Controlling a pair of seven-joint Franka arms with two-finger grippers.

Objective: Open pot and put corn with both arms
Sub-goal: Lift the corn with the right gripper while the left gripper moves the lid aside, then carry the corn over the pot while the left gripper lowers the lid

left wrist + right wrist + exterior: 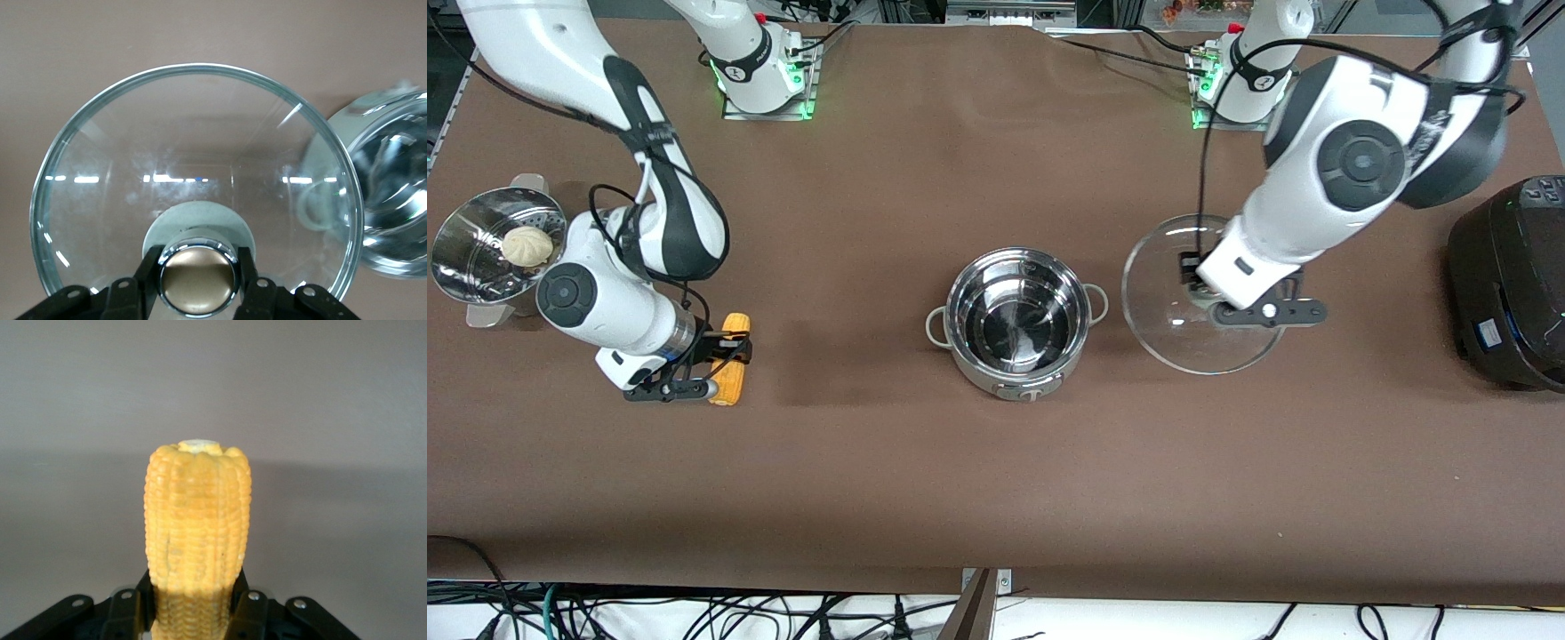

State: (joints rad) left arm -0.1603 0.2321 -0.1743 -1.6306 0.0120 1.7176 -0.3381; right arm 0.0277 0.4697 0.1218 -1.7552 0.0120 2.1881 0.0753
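Note:
The steel pot (pixel 1018 322) stands open and empty at mid-table; part of it shows in the left wrist view (pixel 393 200). My left gripper (pixel 1227 307) is shut on the knob (pixel 199 280) of the glass lid (pixel 1183 267), which is off the pot, toward the left arm's end of the table; the lid (pixel 193 173) fills the left wrist view. My right gripper (pixel 720 360) is shut on the yellow-orange corn (pixel 734 333) toward the right arm's end. In the right wrist view the corn (pixel 197 520) sticks out between the fingers (pixel 127 610); whether it rests on the table does not show.
A perforated steel steamer basket (pixel 471 231) with a white bun (pixel 527 245) stands at the right arm's end. A large black rice cooker (pixel 1512 284) stands at the left arm's end. Bare brown table lies nearer the front camera.

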